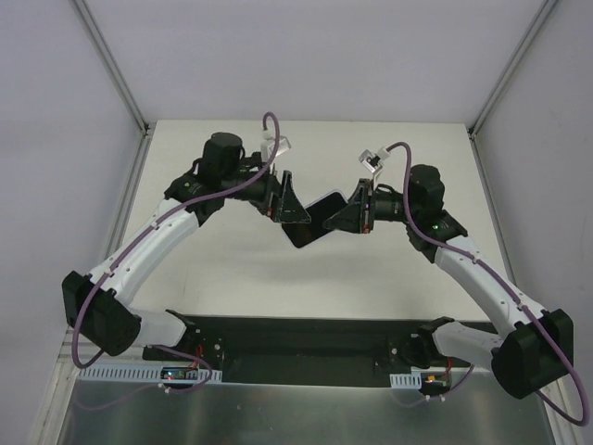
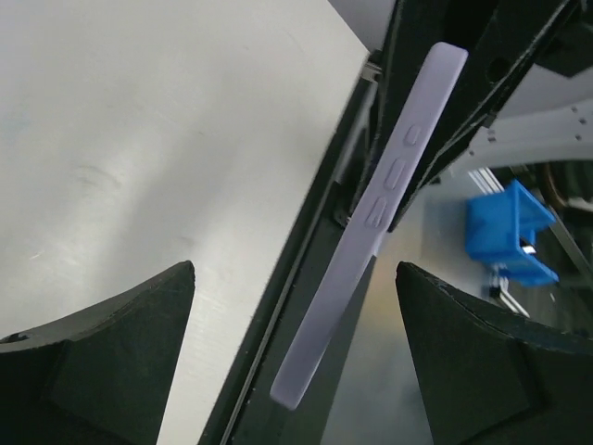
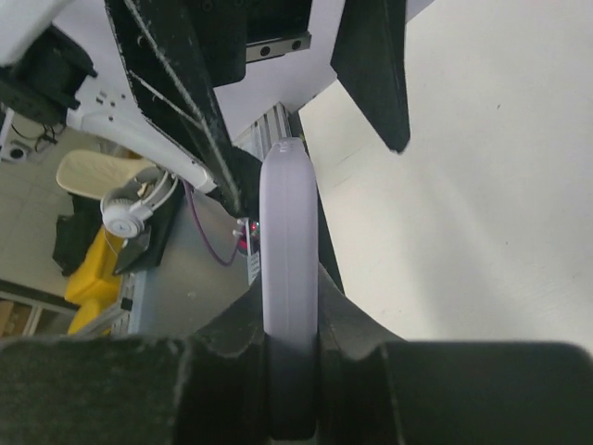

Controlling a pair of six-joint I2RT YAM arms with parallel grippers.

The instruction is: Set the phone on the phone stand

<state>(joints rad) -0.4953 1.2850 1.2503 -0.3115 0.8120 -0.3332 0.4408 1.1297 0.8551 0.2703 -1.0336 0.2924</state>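
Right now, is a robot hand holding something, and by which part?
The right gripper pinches the slim pale-edged dark-screened phone at one end, across its flat faces. The left gripper is open.

White-black arms (image 1: 139,260), seemingly purple cables (image 1: 271,125)

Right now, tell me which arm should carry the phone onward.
Left. The right fingers are shut on the phone, while the left fingers stand wide apart on either side of it, not touching it.

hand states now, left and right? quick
Left hand: open, fingers either side of the phone, not gripping it.
Right hand: closed on the phone.
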